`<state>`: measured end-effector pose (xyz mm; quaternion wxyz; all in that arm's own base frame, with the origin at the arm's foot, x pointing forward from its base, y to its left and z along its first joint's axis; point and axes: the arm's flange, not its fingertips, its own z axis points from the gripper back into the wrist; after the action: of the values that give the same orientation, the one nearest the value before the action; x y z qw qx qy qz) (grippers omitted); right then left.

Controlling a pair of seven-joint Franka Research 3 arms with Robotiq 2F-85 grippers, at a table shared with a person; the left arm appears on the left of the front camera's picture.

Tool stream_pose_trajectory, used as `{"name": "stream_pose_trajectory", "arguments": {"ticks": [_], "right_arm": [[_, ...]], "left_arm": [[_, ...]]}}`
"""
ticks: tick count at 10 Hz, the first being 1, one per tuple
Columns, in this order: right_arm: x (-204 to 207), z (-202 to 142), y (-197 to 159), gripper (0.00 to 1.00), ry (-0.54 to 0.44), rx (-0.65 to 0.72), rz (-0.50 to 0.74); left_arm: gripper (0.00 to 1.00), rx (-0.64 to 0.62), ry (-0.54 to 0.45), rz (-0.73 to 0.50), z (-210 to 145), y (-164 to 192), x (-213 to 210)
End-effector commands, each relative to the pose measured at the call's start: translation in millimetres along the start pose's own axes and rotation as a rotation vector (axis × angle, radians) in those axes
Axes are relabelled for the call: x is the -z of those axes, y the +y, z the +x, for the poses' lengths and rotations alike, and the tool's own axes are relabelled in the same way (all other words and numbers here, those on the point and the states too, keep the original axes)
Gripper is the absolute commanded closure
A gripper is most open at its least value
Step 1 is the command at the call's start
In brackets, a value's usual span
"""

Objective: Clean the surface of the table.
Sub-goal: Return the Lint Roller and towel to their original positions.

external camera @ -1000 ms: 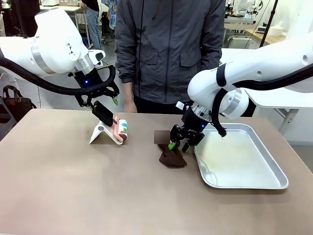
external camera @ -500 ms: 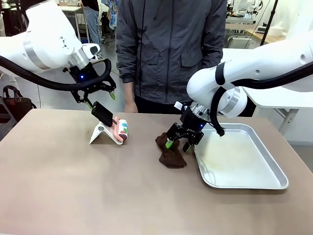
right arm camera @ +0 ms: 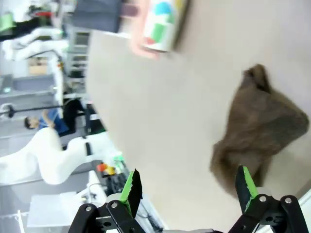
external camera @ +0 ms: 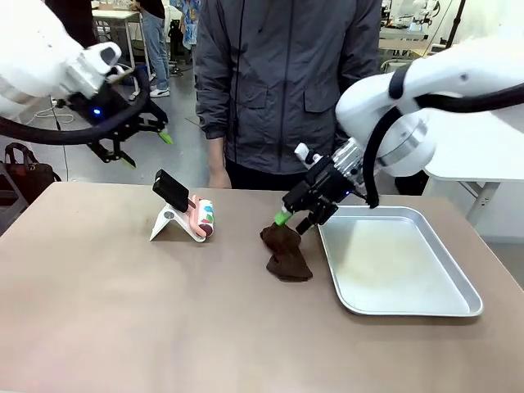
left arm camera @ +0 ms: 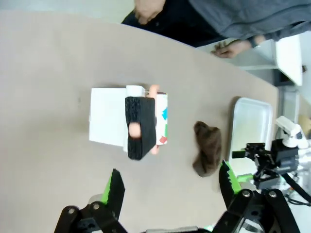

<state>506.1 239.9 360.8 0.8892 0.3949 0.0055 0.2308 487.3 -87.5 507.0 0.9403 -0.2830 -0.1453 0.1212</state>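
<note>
Front view: brown table (external camera: pixel 123 319) across the foreground, silver tray (external camera: pixel 409 304) at its right.
Brown cloth (external camera: pixel 286 254) crumpled just left of tray; right pincer (external camera: pixel 296 218) open above it, empty; left pincer (external camera: pixel 143 147) raised far left, open.

I'm looking down along my left gripper (left arm camera: pixel 167 187), its green-padded fingers (left arm camera: pixel 114 187) standing wide apart with nothing between them, hanging above the table (left arm camera: pixel 48 73). Below it a white stand (left arm camera: pixel 107 124) is lying, with a black block (left arm camera: pixel 140 127) propped on it beside a white roll printed in colours (left arm camera: pixel 162 119). A brown cloth (left arm camera: pixel 206 148) is sitting crumpled between that and the silver tray (left arm camera: pixel 250 121). A person's hand (left arm camera: pixel 148 8) is resting at the table's far edge.
</note>
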Motion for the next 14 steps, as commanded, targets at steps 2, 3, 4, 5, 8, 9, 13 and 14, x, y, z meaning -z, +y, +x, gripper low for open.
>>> {"name": "stream_pose_trajectory", "arguments": {"ticks": [2, 3, 4, 5, 8, 9, 13, 14], "right_arm": [[-35, -52, 17, 0.00, -0.181, 0.069, 0.230], [-44, -73, 22, 0.00, -0.278, 0.101, 0.248], [-54, -94, 21, 0.00, -0.346, 0.106, 0.233], [-66, -114, 14, 0.00, -0.416, 0.151, 0.246], [-93, -169, 11, 0.00, -0.634, 0.299, 0.139], [-109, -200, 9, 0.00, -0.725, 0.323, 0.141], [-155, -265, -36, 0.00, -0.728, 0.431, 0.287], [-160, -271, -49, 0.00, -0.662, 0.442, 0.324]], "left_arm": [[0.00, 0.044, 0.012, -0.266, -37, 50, -41], [0.00, 0.079, 0.060, -0.365, -47, 68, -53], [0.00, 0.083, 0.089, -0.438, -53, 85, -58], [0.00, 0.062, 0.113, -0.499, -59, 99, -55], [0.00, 0.063, 0.162, -0.715, -64, 132, -32], [0.00, 0.069, 0.182, -0.775, -63, 152, -28], [0.00, -0.091, 0.082, -0.834, -57, 224, -15], [0.00, -0.105, 0.074, -0.857, -55, 234, -13]]}}
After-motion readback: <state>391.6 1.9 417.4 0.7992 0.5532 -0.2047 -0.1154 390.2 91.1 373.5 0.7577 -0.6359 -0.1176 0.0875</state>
